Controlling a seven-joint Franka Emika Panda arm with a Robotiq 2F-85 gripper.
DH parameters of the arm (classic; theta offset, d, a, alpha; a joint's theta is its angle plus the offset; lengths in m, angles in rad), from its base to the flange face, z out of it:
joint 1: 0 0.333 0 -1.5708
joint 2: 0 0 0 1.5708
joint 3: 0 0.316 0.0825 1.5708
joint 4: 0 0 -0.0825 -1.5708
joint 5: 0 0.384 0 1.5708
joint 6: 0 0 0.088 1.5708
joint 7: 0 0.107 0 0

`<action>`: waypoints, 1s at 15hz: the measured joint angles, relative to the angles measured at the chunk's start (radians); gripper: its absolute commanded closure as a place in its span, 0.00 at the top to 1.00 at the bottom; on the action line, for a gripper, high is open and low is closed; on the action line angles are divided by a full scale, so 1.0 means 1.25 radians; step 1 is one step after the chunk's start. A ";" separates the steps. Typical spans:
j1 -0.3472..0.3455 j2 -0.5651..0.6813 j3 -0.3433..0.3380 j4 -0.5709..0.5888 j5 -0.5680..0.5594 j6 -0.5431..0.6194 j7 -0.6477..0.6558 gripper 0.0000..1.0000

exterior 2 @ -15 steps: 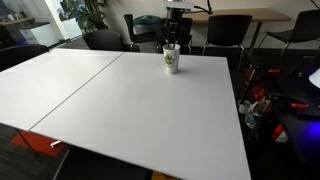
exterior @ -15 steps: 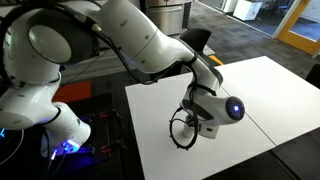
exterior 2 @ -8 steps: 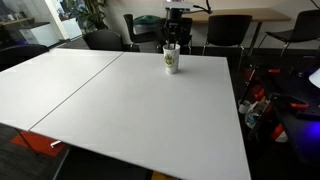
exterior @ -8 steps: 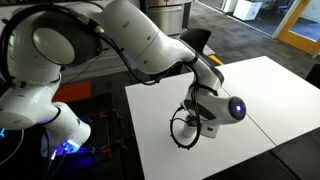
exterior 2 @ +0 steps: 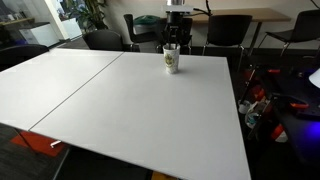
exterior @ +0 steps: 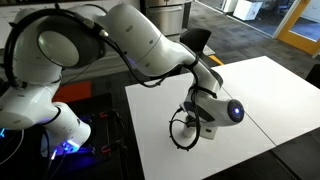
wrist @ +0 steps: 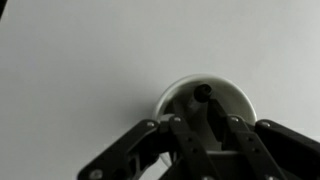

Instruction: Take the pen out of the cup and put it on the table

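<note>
Right now my fingers (wrist: 183, 140) are spread, one on each side of the pen (wrist: 203, 95), with a gap showing between them; I judge they are not pinching it yet, though the wrist view is too dim to rule out a light touch. I hold them that way so that closing them traps the thin black shaft rather than knocking it over; the pen stands inside the cup (wrist: 168, 98), its top leaning towards the far wall. The gripper (wrist: 207, 128) hangs tilted over the mouth of the cup, because an approach from above lets me lift the pen clear without dragging the light cup along. In an exterior view the gripper (exterior 2: 174, 38) sits just above the cup (exterior 2: 171, 62), which stands upright near the far edge of the table (exterior 2: 120, 100); in an exterior view the arm (exterior: 150, 45) arches over from the left and partly hides the cup, with a black cable (exterior: 180, 133) looping below the wrist. The tabletop is white, flat and smooth, cut by a thin dark seam (exterior 2: 75, 92); plenty of bare surface lies near the cup for setting the pen down. Beyond it stand dark office chairs (exterior 2: 228, 30) and a second desk (exterior 2: 250, 14).
</note>
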 measured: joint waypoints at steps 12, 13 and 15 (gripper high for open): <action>-0.001 0.038 0.003 0.039 0.000 -0.025 0.000 0.00; -0.001 0.041 0.003 0.045 0.000 -0.034 0.000 0.05; -0.003 0.048 0.003 0.056 0.000 -0.043 0.000 0.05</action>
